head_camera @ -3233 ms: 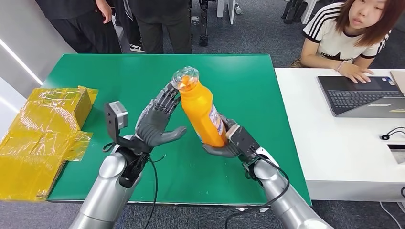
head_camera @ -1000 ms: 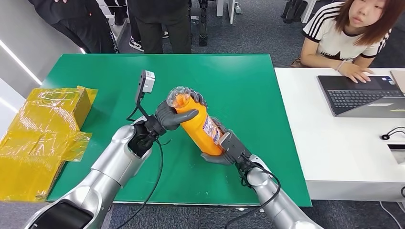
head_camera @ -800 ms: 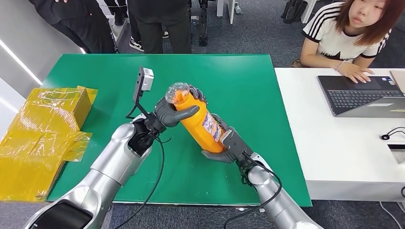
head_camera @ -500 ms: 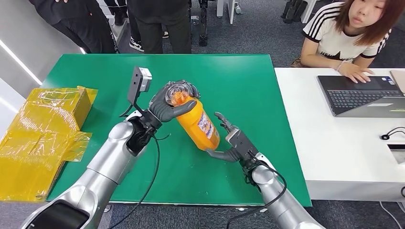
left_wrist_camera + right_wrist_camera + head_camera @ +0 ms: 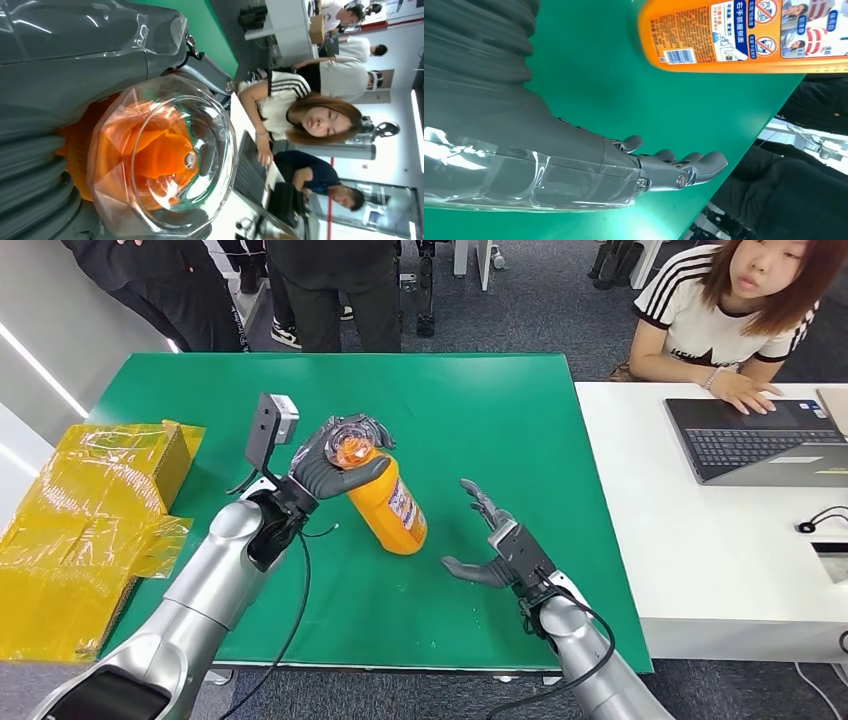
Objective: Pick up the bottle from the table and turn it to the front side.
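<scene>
An orange bottle [image 5: 385,502] with a clear cap and a printed label hangs tilted over the green table [image 5: 520,410], its base pointing toward me and to the right. My left hand [image 5: 330,460] grips it around the neck just below the cap. The left wrist view looks straight onto the clear cap [image 5: 165,155] of the orange bottle. My right hand [image 5: 497,545] stands apart from the bottle, right of its base, with fingers spread and nothing in it. In the right wrist view the label side of the bottle [image 5: 734,32] hangs clear of my right hand's fingers [image 5: 684,167].
Yellow wrapped packages [image 5: 90,530] lie at the table's left edge. A white desk [image 5: 720,540] with a laptop [image 5: 765,440] stands to the right, where a seated person [image 5: 735,315] has a hand on the laptop. Other people [image 5: 300,290] stand behind the far edge.
My right hand let go of the bottle's base and opened, drawing back to the right. My left hand closed around the neck and carried the bottle left, swinging its base away from the right hand.
</scene>
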